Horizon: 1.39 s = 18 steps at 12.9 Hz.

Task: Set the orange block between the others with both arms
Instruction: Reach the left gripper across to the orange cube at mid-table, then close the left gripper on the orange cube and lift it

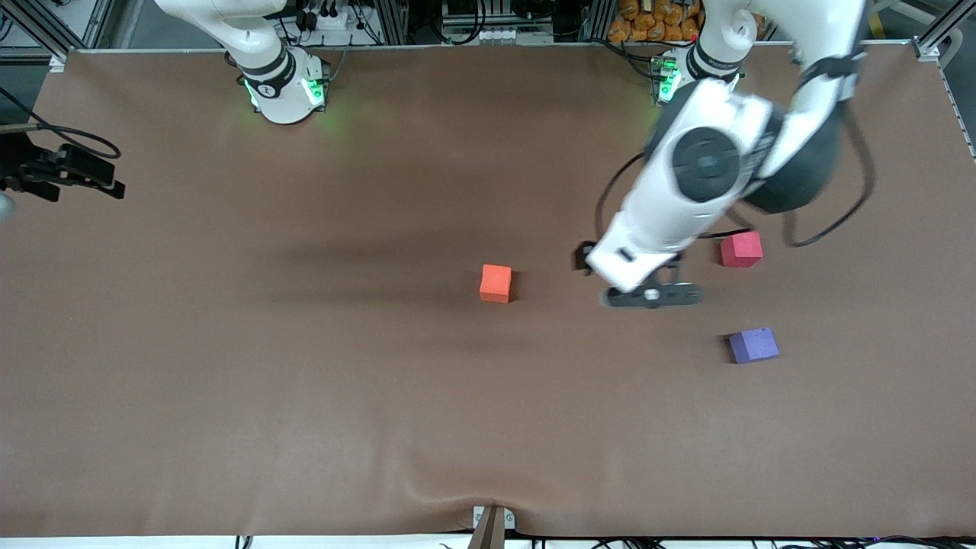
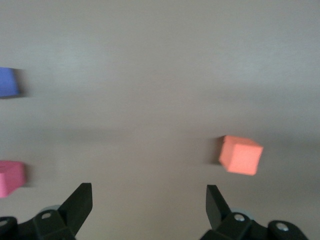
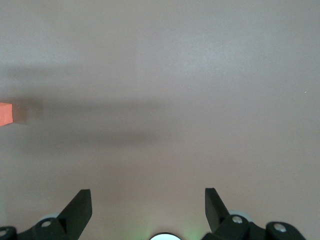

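Observation:
The orange block (image 1: 496, 283) (image 2: 240, 155) (image 3: 5, 114) sits alone near the middle of the brown table. Toward the left arm's end lie the pinkish-red cube (image 1: 741, 249) (image 2: 10, 178) and, nearer the front camera, the purple-blue cube (image 1: 753, 345) (image 2: 8, 82), with a gap between them. My left gripper (image 1: 652, 295) (image 2: 149, 187) hangs open and empty over bare table between the orange block and that pair. My right gripper (image 3: 148, 192) is open and empty above the table close to its own base; the front view shows it at the left edge.
The right arm's green-lit base (image 1: 286, 88) and the left arm's base (image 1: 671, 76) stand along the table's back edge. The black right gripper with its cables (image 1: 65, 171) sticks in at the right arm's end. A clamp (image 1: 492, 522) pinches the mat at the front edge.

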Motion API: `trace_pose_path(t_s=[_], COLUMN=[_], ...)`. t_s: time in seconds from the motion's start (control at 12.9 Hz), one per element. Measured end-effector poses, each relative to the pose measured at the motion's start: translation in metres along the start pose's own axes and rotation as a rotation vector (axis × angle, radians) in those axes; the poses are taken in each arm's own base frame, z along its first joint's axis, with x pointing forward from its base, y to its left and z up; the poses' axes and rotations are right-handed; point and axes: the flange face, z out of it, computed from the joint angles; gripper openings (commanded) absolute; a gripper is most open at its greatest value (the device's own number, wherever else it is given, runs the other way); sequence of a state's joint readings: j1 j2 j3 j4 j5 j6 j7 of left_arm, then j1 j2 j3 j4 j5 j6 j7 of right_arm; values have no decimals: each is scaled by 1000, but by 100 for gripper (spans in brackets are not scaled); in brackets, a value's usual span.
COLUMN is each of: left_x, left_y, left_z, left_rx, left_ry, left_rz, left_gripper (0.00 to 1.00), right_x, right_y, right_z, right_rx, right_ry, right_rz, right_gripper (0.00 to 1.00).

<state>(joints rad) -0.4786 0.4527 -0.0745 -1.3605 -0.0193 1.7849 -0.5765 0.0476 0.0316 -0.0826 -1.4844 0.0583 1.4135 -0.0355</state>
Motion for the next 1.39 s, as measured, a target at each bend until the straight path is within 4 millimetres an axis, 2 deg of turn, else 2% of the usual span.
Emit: trace_pose_path(t_s=[0.31,0.69,0.93,1.08,1.39], left_x=[-15,-28,-49,-61,-64], left_y=[69,113,144,157,161], left_z=[46,86,109,124,152], left_rx=[-44,-105,-113,-102,-75], left_ry=[49,62,57,43,14], left_rz=[-11,-6,-19,-9,-3], left_gripper=[100,100,100,100,100], right_x=[-1,-1,1,2,3], right_y=[0,7,6,7,4], right_z=[1,-6,-10,-8,2], right_rx=[-14,-20,-27,-36,-37], right_ry=[-8,26,63,61,39], right_rz=[8,19,16,16,11], right_gripper=[100,100,100,100,100])
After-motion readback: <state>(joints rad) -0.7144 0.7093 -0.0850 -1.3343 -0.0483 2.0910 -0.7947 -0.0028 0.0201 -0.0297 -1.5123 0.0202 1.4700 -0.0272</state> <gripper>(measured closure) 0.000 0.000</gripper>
